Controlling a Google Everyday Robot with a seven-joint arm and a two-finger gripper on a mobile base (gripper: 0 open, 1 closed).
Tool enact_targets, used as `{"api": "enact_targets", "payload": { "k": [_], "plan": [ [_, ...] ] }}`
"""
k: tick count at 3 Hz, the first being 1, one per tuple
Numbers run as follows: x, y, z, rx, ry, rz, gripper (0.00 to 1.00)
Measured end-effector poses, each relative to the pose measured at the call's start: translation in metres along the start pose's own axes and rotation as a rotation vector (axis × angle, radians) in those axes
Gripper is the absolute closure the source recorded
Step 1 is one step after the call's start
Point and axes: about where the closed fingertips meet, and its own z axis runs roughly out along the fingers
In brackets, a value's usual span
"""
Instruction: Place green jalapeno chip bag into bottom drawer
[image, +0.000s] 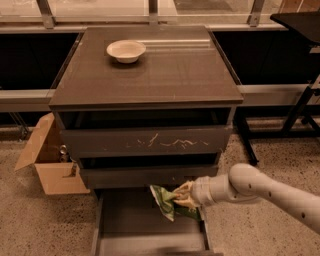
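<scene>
Green jalapeno chip bag (166, 203) is hanging over the open bottom drawer (127, 224), gripper (183, 196) pinching it tight by its right side, white bowl (126, 50) sitting on the cabinet top (160, 80).

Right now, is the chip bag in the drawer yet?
Not yet. The bottom drawer is already pulled open. The claw holds the green chip bag over the drawer's back right part. Left to do: lower the bag in and let go.
</scene>
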Motion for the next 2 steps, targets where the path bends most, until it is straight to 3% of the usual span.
{"api": "enact_targets", "payload": {
  "k": [1,2],
  "plan": [
    [0.060,0.005,0.028,-0.024,-0.008,0.043,1.00],
    [0.118,0.008,0.064,-0.042,-0.072,0.086,1.00]
  ]
}}
